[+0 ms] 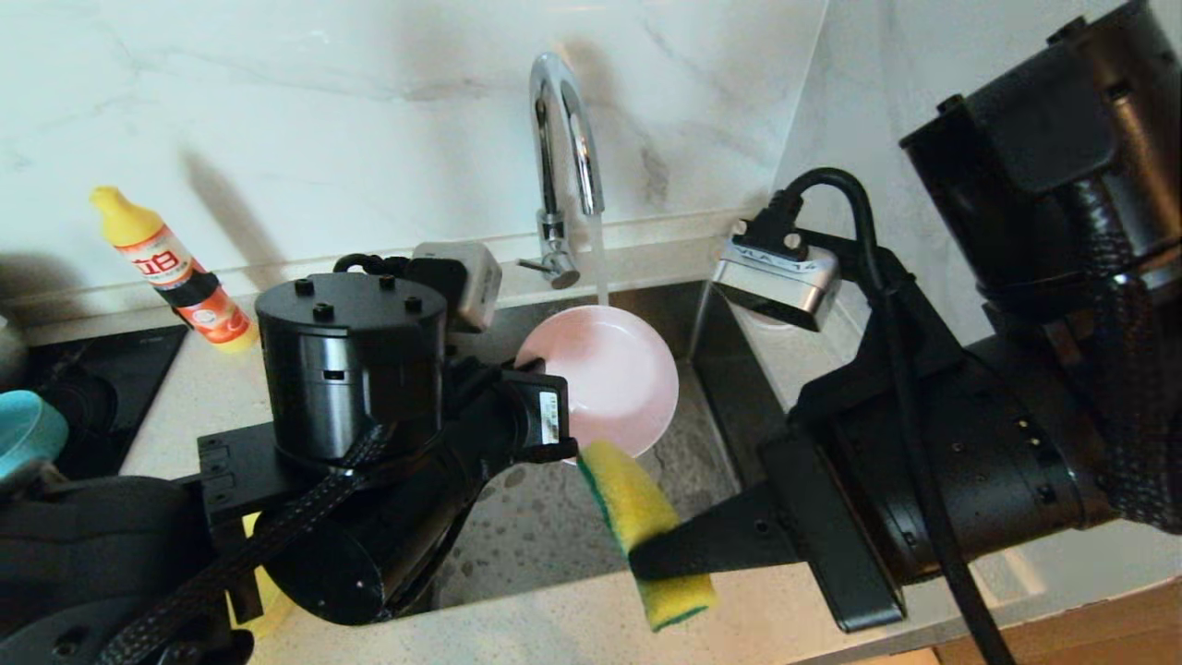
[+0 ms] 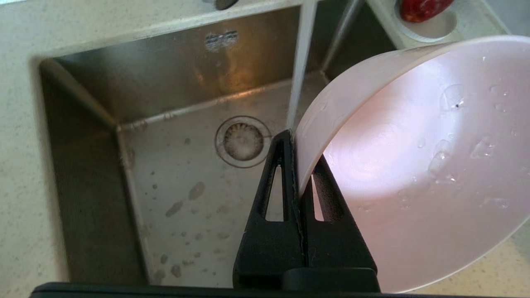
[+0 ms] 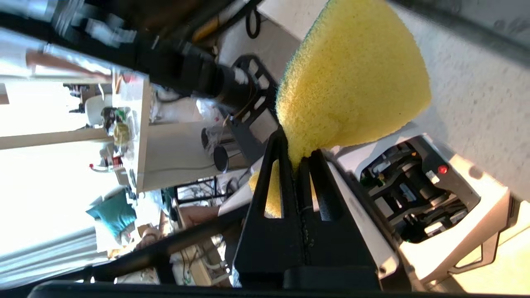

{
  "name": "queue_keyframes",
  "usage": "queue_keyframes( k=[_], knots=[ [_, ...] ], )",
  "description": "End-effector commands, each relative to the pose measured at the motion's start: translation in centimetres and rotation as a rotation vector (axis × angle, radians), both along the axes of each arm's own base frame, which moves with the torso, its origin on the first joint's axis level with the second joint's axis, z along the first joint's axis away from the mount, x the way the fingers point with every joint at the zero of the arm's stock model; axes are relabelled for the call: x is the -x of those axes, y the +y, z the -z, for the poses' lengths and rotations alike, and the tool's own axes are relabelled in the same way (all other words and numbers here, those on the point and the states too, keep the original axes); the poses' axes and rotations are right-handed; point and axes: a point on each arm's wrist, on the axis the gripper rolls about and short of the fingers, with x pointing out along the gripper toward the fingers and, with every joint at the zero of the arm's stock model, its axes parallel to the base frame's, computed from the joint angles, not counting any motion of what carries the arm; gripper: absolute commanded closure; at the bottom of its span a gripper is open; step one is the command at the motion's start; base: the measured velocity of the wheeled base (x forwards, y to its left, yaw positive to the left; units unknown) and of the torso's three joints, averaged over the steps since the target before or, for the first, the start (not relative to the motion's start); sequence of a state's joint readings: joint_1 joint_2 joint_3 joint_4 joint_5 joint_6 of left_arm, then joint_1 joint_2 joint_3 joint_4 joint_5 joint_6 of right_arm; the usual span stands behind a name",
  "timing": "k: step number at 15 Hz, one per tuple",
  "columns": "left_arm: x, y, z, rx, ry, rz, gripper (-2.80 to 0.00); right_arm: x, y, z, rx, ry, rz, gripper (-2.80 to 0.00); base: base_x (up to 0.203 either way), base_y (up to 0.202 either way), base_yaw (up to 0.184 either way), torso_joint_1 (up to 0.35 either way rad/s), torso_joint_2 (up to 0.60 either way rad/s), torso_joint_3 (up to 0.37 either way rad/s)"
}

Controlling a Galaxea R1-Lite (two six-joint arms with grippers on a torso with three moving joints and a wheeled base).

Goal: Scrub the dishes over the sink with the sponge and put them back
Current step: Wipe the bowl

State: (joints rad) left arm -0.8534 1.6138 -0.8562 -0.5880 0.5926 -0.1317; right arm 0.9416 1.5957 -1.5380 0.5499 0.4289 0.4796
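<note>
The pale pink round plastic bowl [image 1: 609, 379] is being held by its rim in the left claw [image 2: 295, 165], whose fingers are pressed together on the thin wall; the bowl is tilted over the square stainless-steel sink [image 1: 554, 526], beside the water stream from the curved chrome tap [image 1: 563, 139]. The yellow foam sponge with green layer [image 1: 642, 531] is being pinched in the closed right claw [image 3: 299, 159], just below the bowl's lower edge, probably not touching yet. Its long axis is pointing up toward the bowl's open face.
</note>
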Motion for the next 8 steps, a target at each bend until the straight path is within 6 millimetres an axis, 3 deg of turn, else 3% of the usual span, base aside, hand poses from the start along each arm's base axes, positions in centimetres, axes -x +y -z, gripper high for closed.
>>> queue_keyframes(
  k=[1, 4, 8],
  knots=[
    [0.1, 0.1, 0.1, -0.001, 0.001, 0.000, 0.00, -1.8, 1.7, 0.9, 0.024, 0.022, 0.016, 0.00, 0.000, 0.000, 0.000, 0.000, 0.00, 0.000],
    [0.4, 0.4, -0.2, 0.008, -0.006, -0.003, 0.00, -3.8, 1.8, 1.1, 0.023, 0.024, 0.065, 0.00, 0.000, 0.000, 0.000, 0.000, 0.00, 0.000],
    [0.8, 0.8, -0.3, 0.019, -0.008, 0.000, 0.00, -4.8, 2.0, 1.7, 0.038, 0.037, 0.084, 0.00, 0.000, 0.000, 0.000, 0.000, 0.00, 0.000]
  ],
)
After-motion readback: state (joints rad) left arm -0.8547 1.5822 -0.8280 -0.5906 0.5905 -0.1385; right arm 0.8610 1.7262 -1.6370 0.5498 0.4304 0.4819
